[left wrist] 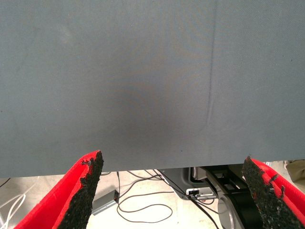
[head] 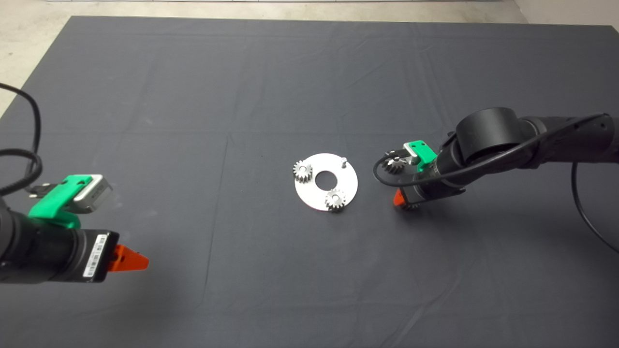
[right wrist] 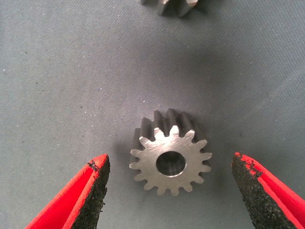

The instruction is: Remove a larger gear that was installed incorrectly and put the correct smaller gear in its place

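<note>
Right end effector (right wrist: 167, 160) spread wide astride small grey short-toothed metal gear (right wrist: 170, 163), flat on dark table mat (head: 193, 96) right of round silver plate (head: 349, 186). Off-centre closing could skid or tip it toward spiky larger grey gear (head: 394, 165) close by. Bare pin (head: 343, 162) free beside two mounted small gears (head: 303, 171). Left end effector (left wrist: 171, 157) parked lower left, fingers apart.

Black arms w/ green camera brackets, red fingers (right wrist: 90, 191) w/ black pads, black cables, white barcode sticker.

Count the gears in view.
4. Two on the disc: left edge, near edge. The larger gear on the mat beside the right arm. The smaller gear inside the open right tool.
</note>
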You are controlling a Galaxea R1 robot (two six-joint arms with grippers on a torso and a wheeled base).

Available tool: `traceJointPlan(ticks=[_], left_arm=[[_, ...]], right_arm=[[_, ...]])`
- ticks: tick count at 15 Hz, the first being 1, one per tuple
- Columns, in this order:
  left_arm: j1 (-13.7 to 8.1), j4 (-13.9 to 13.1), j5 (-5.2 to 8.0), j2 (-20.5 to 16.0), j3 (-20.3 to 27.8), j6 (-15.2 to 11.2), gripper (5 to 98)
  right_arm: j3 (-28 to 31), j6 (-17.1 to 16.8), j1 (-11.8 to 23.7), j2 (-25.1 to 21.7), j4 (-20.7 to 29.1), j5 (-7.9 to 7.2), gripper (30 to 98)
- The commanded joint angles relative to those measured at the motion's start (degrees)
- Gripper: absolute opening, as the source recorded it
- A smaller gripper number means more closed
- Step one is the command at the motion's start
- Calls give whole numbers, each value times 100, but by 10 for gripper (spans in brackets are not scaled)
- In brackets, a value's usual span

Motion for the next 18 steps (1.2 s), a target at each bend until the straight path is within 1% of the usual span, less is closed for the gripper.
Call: traceJointPlan(ticks=[1,18], left_arm=[[-48,-22,27,-24,71,15,744],[-48,-22,36,-6,71,15,744]], right_arm=[[-3,-10,78,-18,-188,-514,681],[-11,-1,26,-71,-197,-523,681]])
